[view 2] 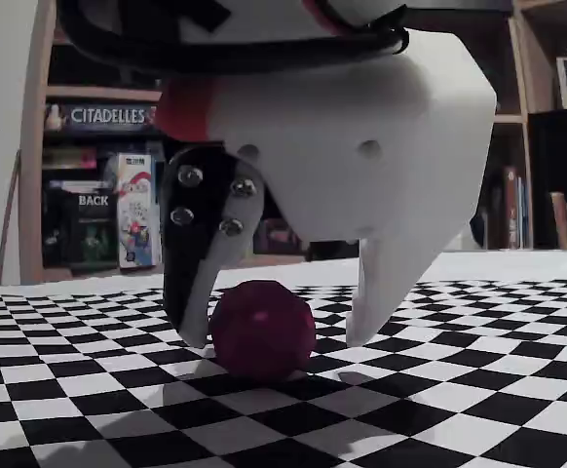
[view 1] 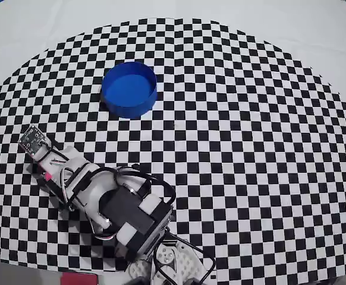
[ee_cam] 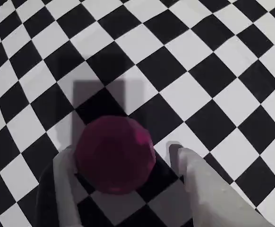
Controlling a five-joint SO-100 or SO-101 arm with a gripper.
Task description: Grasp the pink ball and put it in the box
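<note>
Between the two fingertips of my gripper (view 2: 276, 336) sits the pink ball (view 2: 262, 328), resting on the checkered mat (view 2: 478, 390). From the fixed view I see the dark finger (view 2: 198, 263) close on the ball's left side and the white finger (view 2: 386, 292) a little off its right, so the jaws are spread and have not clamped anything yet. The wrist view agrees: the ball (ee_cam: 115, 153) lies between the two fingers, with a strip of mat showing on its right before the white finger (ee_cam: 201, 182).

I judge the step in hand is the closing. To do it well, I would keep the fingertips low, near the mat, so they meet the ball around its widest part and not above it, where a round thing would squirt out downward. I would close slowly, since the nearer finger will likely push the ball sideways until the other one meets it.

In the overhead view the arm (view 1: 110, 202) hides the ball, and the box (view 1: 129, 89) stands well apart, farther up the mat; after the lift, that is where I must carry it.
</note>
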